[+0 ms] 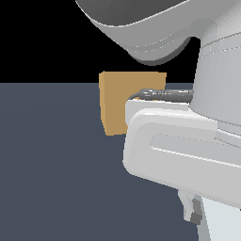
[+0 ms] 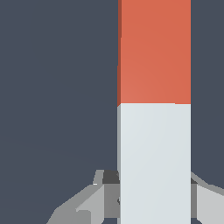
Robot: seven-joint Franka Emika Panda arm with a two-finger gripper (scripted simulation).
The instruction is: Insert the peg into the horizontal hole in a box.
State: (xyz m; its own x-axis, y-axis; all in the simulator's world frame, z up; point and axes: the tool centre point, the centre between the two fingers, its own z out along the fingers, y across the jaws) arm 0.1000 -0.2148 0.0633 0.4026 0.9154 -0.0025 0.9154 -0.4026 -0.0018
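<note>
We find the tool [image 2: 154,192] clamped on the pale end of the long orange-and-white square peg [image 2: 154,109], its long axis extending straight beyond the fingertips.

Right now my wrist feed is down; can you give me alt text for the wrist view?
A long square-section peg, orange-red on its far half and pale grey-white on its near half, fills the frame lengthwise. The grey claw flanks its white end on both sides. Behind lies only plain dark blue-grey floor; no box or hole shows.
</note>
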